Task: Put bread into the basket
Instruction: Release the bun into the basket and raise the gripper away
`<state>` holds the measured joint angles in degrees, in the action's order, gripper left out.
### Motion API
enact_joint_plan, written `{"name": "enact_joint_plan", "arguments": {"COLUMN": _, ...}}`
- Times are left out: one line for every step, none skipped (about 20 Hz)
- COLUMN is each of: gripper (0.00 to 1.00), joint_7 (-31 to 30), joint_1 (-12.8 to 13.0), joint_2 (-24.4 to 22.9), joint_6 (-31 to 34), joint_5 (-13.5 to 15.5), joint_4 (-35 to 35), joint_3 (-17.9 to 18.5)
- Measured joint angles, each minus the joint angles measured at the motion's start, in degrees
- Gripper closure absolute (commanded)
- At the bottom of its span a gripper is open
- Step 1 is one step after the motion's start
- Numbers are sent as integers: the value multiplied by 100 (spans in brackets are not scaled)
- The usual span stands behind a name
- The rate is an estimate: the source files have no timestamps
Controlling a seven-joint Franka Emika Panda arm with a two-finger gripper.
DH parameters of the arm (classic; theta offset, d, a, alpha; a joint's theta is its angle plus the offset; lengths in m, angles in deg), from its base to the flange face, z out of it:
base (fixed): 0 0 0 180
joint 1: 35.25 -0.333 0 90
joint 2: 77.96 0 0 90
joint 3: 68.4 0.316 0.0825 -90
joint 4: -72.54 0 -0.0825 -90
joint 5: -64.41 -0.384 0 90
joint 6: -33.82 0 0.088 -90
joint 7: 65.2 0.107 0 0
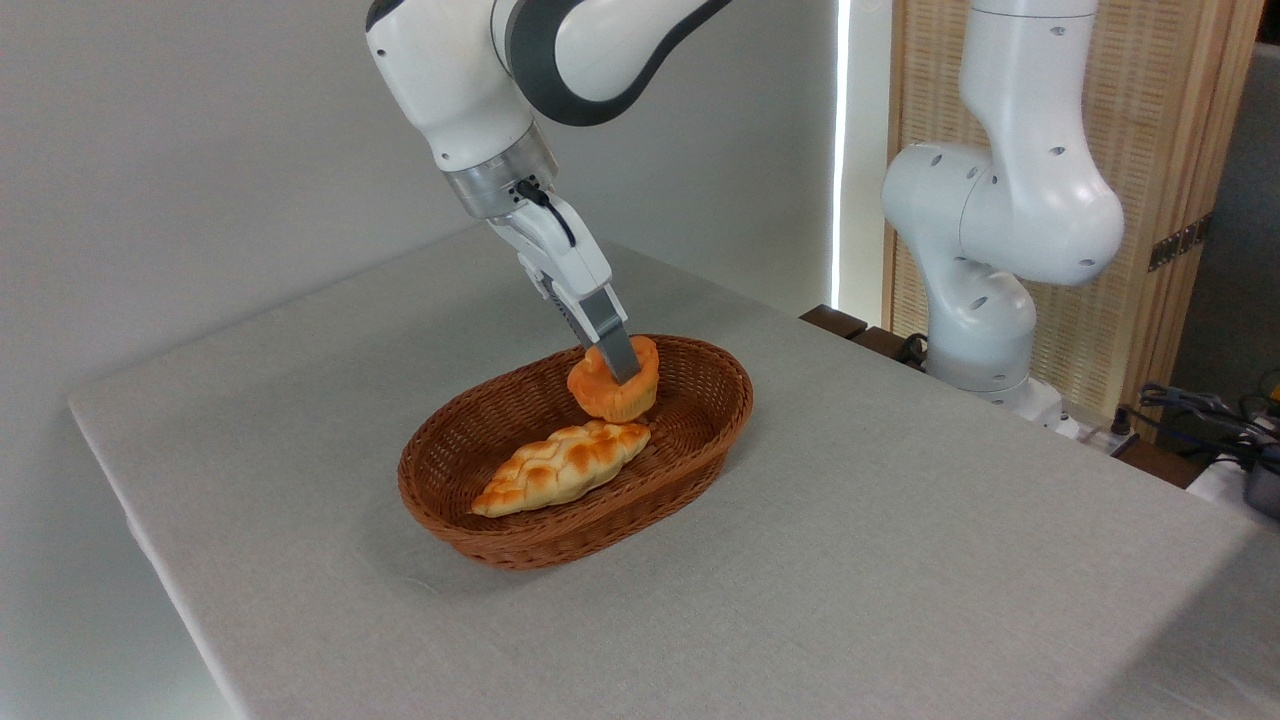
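Note:
The bread, a small round orange bun with ridged sides, hangs tilted inside the oval brown wicker basket, just above the basket's floor at its far end. My gripper is part open, holding the bun, one grey finger pressed against its top; the other finger is hidden behind the bun. Whether the bun touches the loaf in front of it I cannot tell.
A longer pale golden braided loaf lies in the basket's middle, just in front of the bun. The grey cloth table drops off at the left and front edges. The arm's white base stands at the far right, with cables beside it.

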<state>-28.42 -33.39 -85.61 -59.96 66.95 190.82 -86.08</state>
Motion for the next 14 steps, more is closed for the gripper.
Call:
{"name": "enact_joint_plan", "arguments": {"gripper": 0, "joint_7": 0, "joint_1": -4, "joint_2": -1, "joint_6": 0, "joint_5": 15, "joint_4": 0, "joint_3": 1}}
{"name": "enact_joint_plan", "arguments": {"gripper": 0, "joint_7": 0, "joint_1": -5, "joint_2": -1, "joint_6": 0, "joint_5": 18, "joint_4": 0, "joint_3": 2}}
{"name": "enact_joint_plan", "arguments": {"gripper": 0, "joint_7": 0, "joint_1": -5, "joint_2": -1, "joint_6": 0, "joint_5": 18, "joint_4": 0, "joint_3": 2}}
{"name": "enact_joint_plan", "arguments": {"gripper": 0, "joint_7": 0, "joint_1": -6, "joint_2": -2, "joint_6": 0, "joint_5": 18, "joint_4": 0, "joint_3": 2}}
{"name": "enact_joint_plan", "arguments": {"gripper": 0, "joint_7": 0, "joint_1": -6, "joint_2": -5, "joint_6": -6, "joint_5": 18, "joint_4": -9, "joint_3": 2}}
{"name": "enact_joint_plan", "arguments": {"gripper": 0, "joint_7": 0, "joint_1": -6, "joint_2": -12, "joint_6": -17, "joint_5": 18, "joint_4": -38, "joint_3": 4}}
{"name": "enact_joint_plan", "arguments": {"gripper": 0, "joint_7": 0, "joint_1": -9, "joint_2": -26, "joint_6": -36, "joint_5": 18, "joint_4": -96, "joint_3": 10}}
{"name": "enact_joint_plan", "arguments": {"gripper": 0, "joint_7": 0, "joint_1": -13, "joint_2": -43, "joint_6": -48, "joint_5": 18, "joint_4": -194, "joint_3": 21}}
{"name": "enact_joint_plan", "arguments": {"gripper": 0, "joint_7": 0, "joint_1": -25, "joint_2": -64, "joint_6": -64, "joint_5": 18, "joint_4": -338, "joint_3": 30}}
{"name": "enact_joint_plan", "arguments": {"gripper": 0, "joint_7": 0, "joint_1": -37, "joint_2": -78, "joint_6": -76, "joint_5": 19, "joint_4": -491, "joint_3": 38}}
{"name": "enact_joint_plan", "arguments": {"gripper": 0, "joint_7": 0, "joint_1": -53, "joint_2": -89, "joint_6": -82, "joint_5": 25, "joint_4": -682, "joint_3": 56}}
{"name": "enact_joint_plan", "arguments": {"gripper": 0, "joint_7": 0, "joint_1": -62, "joint_2": -96, "joint_6": -83, "joint_5": 72, "joint_4": -876, "joint_3": 105}}
{"name": "enact_joint_plan", "arguments": {"gripper": 0, "joint_7": 25, "joint_1": -70, "joint_2": -101, "joint_6": -85, "joint_5": 142, "joint_4": -1063, "joint_3": 190}}
{"name": "enact_joint_plan", "arguments": {"gripper": 0, "joint_7": 131, "joint_1": -77, "joint_2": -104, "joint_6": -85, "joint_5": 195, "joint_4": -1230, "joint_3": 311}}
